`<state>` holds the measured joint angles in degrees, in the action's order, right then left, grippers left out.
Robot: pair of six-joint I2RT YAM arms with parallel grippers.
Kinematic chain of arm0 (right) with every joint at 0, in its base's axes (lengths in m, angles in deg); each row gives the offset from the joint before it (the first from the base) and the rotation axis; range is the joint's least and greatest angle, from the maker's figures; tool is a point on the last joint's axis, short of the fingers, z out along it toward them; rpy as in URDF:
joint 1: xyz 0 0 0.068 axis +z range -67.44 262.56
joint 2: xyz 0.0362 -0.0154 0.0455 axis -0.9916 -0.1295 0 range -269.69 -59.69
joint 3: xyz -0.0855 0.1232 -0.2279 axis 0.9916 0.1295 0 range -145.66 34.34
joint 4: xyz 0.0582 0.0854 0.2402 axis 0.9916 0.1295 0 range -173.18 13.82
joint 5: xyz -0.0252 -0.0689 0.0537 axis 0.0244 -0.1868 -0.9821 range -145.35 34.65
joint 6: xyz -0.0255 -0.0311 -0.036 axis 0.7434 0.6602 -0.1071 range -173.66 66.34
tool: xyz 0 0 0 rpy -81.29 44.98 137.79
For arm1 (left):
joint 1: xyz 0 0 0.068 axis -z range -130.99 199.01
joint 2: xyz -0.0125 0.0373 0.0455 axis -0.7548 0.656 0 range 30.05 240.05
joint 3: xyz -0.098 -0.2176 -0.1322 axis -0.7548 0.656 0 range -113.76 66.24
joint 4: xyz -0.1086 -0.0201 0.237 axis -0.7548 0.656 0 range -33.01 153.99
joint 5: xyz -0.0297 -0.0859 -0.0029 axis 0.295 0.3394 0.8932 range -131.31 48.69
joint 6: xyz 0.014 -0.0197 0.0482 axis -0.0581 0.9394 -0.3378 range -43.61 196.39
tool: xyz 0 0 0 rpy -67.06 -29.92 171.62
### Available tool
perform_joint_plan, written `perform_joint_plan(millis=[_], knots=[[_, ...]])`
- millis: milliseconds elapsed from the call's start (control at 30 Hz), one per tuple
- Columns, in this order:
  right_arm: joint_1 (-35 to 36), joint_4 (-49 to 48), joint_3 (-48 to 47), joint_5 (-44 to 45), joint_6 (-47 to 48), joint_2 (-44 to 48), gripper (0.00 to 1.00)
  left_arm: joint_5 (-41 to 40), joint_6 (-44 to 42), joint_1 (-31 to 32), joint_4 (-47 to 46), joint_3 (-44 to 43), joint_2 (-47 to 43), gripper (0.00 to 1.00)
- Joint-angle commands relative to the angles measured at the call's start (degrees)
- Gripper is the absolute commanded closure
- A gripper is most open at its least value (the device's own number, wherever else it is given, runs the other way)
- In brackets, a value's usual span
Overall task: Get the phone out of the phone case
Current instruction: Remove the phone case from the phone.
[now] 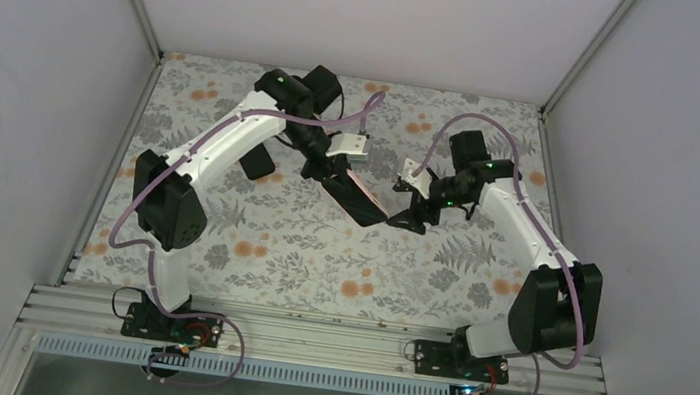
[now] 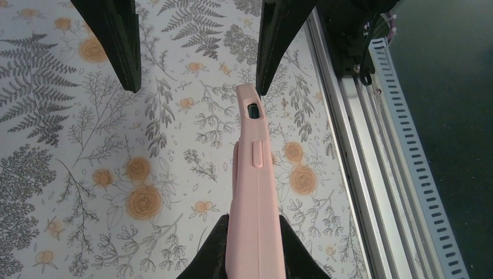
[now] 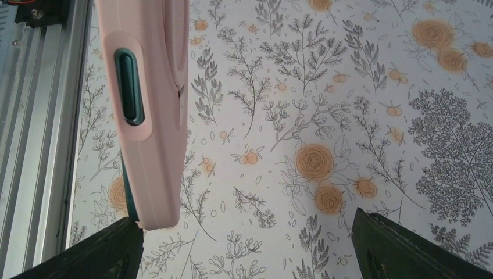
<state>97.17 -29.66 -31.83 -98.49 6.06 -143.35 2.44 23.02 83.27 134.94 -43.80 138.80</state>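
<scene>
A pink phone case (image 2: 256, 192) with the phone inside is held above the table, edge-on in the left wrist view. My left gripper (image 2: 254, 226) is shut on it, one finger on each face. In the top view the cased phone (image 1: 359, 201) hangs between the two arms with its dark screen up. The phone's teal body (image 3: 129, 87) shows through a side cutout of the case (image 3: 151, 133). My right gripper (image 3: 247, 244) is open wide. Its left finger (image 3: 87, 250) sits right by the case's free end, and its right finger (image 3: 407, 250) is far from it.
The floral table cover (image 1: 319, 254) lies below. A dark flat object (image 1: 258, 162) lies on the table next to the left arm. The aluminium rail (image 2: 360, 174) runs along the table's near edge. White walls enclose the sides and back.
</scene>
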Motion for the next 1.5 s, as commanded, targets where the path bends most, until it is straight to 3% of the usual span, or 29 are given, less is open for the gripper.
perform_joint_plan(millis=[0,333,600,933,1300,1467], knots=[[0.1,-0.7,-1.2,1.2,-0.3,-0.9,0.08,3.2,-0.7,0.1,-0.2,-0.9,-0.7,0.98],[-0.2,-3.7,-2.9,1.0,-2.4,-1.8,0.08,3.6,-0.7,0.2,-0.2,-0.1,-1.2,0.98],[-0.3,-11.3,-3.4,1.0,-6.9,-0.2,0.07,5.1,-0.9,1.3,-0.2,0.7,-2.0,0.98],[-0.2,-15.6,-7.2,-0.4,-9.7,-1.3,0.06,14.9,-3.4,2.0,-0.1,2.5,-1.8,0.98],[1.8,-16.8,-9.7,-2.2,-11.8,-3.0,0.06,21.0,-3.7,2.2,-0.1,1.5,-0.1,0.98],[6.3,-11.0,-12.3,-5.8,-9.7,-5.5,0.06,23.7,-3.1,2.1,-0.1,-0.9,1.7,0.98]])
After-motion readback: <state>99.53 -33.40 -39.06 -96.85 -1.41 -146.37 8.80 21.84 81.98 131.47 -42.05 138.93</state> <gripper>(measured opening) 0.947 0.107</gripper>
